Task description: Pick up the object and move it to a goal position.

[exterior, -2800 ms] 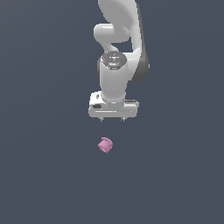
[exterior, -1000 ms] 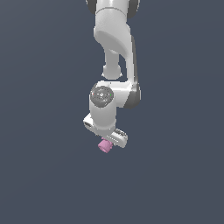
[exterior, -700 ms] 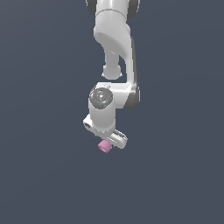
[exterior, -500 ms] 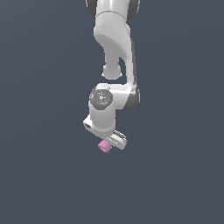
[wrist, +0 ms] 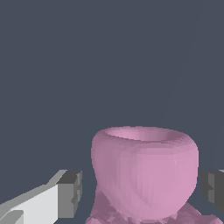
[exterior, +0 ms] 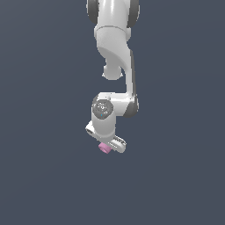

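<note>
Pink object [exterior: 104, 148] tucked right under the white gripper [exterior: 107, 145], between its 2 fingers [wrist: 70, 192]; visible gaps on both sides in the wrist view, so clamping impossible to judge.

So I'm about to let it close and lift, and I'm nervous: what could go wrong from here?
The pink object sits between the pincer fingers, but gaps show on both sides, so nothing holds it yet. It looks closer to one finger, so closing may shove or tip it. Its sides are rounded, so it could squirt out. The exterior view hides the contact.
</note>
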Tool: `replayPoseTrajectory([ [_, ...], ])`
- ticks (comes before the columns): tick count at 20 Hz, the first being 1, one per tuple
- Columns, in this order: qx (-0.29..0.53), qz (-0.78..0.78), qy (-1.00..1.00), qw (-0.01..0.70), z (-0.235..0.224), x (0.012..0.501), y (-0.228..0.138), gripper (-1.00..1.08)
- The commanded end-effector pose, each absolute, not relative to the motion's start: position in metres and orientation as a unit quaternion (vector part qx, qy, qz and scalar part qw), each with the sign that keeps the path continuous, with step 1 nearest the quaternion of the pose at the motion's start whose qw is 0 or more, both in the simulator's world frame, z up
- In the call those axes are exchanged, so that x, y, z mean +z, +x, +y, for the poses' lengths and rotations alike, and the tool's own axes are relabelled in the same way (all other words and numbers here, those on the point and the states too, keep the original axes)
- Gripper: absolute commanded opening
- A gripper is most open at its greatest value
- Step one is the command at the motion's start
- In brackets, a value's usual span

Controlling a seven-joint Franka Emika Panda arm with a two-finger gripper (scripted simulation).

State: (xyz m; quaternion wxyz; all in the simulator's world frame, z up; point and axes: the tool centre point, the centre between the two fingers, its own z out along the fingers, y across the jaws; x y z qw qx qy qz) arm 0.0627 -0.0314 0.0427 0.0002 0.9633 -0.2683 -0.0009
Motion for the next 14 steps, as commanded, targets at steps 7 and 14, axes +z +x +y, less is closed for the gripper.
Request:
replayPoseTrajectory([
  [7, 0.000, -0.268, 0.963, 0.000, -0.0315, 0.0399, 0.0644, -1.00],
  [14, 0.000, -0.268, 0.963, 0.000, -0.0315, 0.0399, 0.0643, -1.00],
])
